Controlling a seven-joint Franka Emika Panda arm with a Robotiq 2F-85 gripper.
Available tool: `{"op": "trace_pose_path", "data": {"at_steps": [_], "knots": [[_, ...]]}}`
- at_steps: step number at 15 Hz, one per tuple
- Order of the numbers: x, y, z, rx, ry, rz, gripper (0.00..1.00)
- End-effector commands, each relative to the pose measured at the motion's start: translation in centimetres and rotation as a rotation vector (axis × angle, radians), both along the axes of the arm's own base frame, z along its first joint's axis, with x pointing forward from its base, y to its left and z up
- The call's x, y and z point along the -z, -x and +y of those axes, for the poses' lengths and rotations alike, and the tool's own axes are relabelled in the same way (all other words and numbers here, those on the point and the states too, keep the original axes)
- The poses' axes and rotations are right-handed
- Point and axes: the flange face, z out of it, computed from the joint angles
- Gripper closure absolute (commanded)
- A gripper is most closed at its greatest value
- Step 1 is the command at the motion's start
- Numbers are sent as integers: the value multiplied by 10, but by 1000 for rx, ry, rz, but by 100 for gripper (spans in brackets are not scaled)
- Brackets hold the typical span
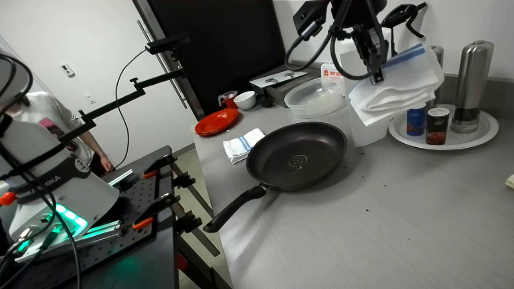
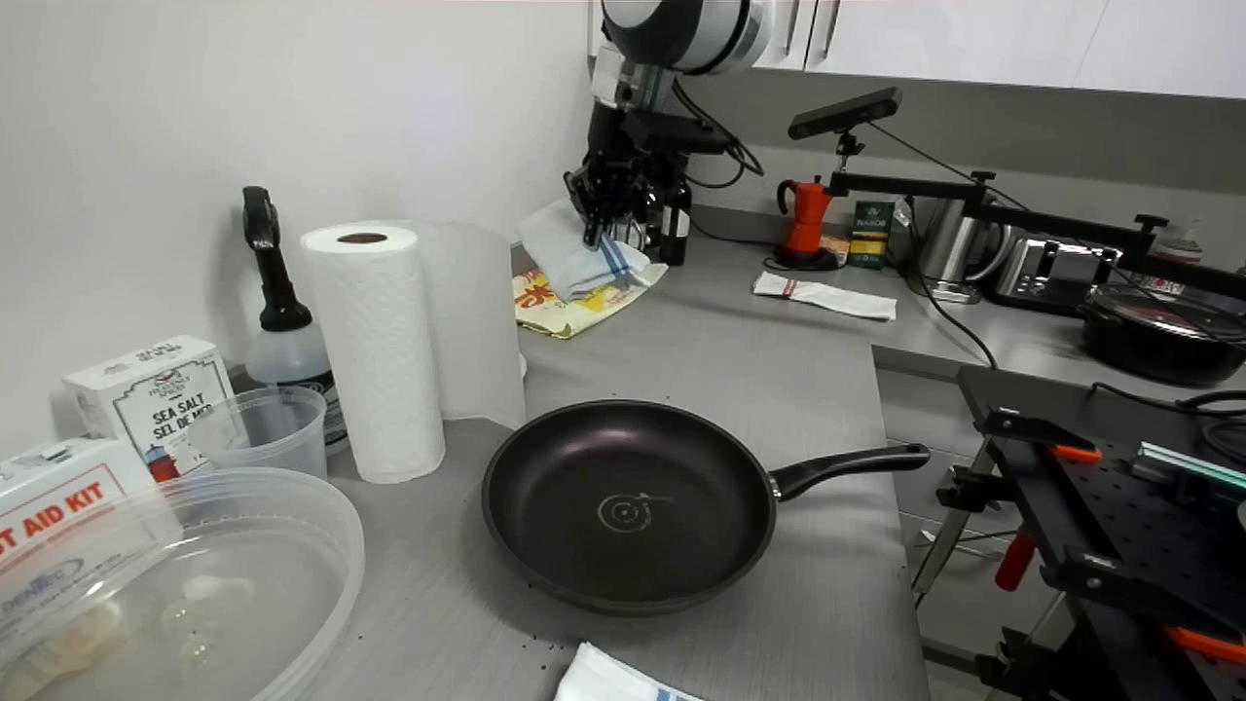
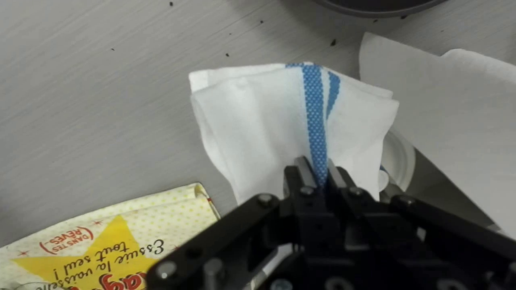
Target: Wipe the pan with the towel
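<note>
The black frying pan [image 1: 297, 156] rests upright on the grey counter. It also shows in an exterior view [image 2: 633, 516], and its rim shows at the top of the wrist view [image 3: 375, 8]. My gripper [image 1: 376, 74] is shut on the folded white towel [image 1: 401, 94] with a blue stripe. The towel is pinched between the fingers [image 3: 317, 173] in the wrist view [image 3: 258, 117] and hangs above the counter, beyond the pan and apart from it. Both also show in an exterior view: the gripper [image 2: 592, 229] and the towel [image 2: 565, 253].
A second folded white cloth [image 1: 243, 145] lies beside the pan. A paper-towel roll [image 2: 375, 350] with a loose sheet stands near the pan. A tray [image 1: 461, 143] holds shakers and a steel grinder [image 1: 472, 88]. A yellow printed cloth [image 3: 121, 237] and a clear tub [image 2: 243, 584] are nearby.
</note>
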Motion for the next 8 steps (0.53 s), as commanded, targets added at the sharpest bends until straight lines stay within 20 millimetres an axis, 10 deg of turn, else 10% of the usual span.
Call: {"op": "trace_pose_path", "data": {"at_steps": [1, 8], "knots": [[-21, 10, 36, -69, -28, 27, 98], [-22, 44, 89, -150, -51, 114, 98]]}}
